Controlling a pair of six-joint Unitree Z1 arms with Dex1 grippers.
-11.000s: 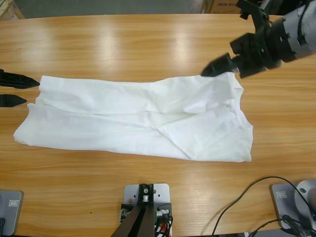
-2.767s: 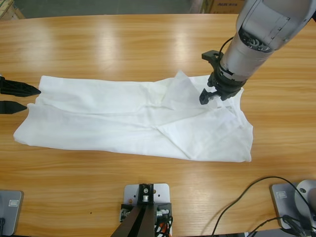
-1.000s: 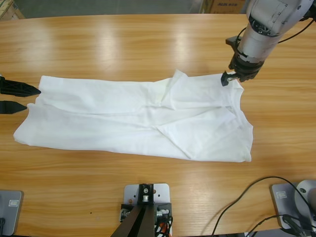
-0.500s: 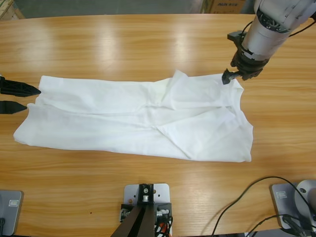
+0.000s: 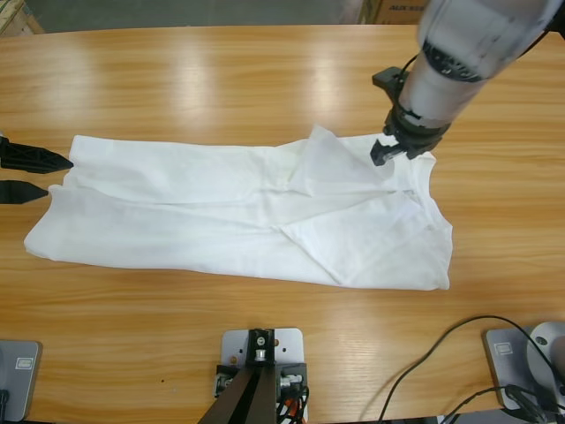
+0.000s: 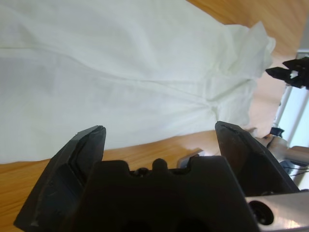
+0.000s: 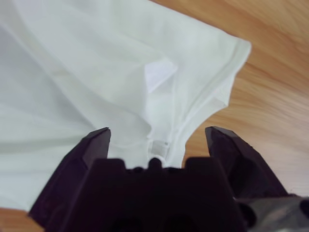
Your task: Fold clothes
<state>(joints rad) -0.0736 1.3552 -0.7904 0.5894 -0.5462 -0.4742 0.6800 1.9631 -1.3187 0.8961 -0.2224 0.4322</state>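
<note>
The clothes are one white T-shirt, folded into a long band across the table, with a small flap raised near its far edge. My right gripper hovers over the shirt's far right part. In the right wrist view its jaws stand open over the T-shirt, with the neck seam and a small label between them. My left gripper rests open at the shirt's left end, holding nothing. The left wrist view looks along the T-shirt toward the other gripper.
The wooden table stretches bare behind and in front of the shirt. Black cables curl at the near right corner. Cardboard boxes stand beyond the far edge.
My right gripper has moved down and a little nearer, over the shirt's far right part. The shirt and the left gripper have stayed put.
</note>
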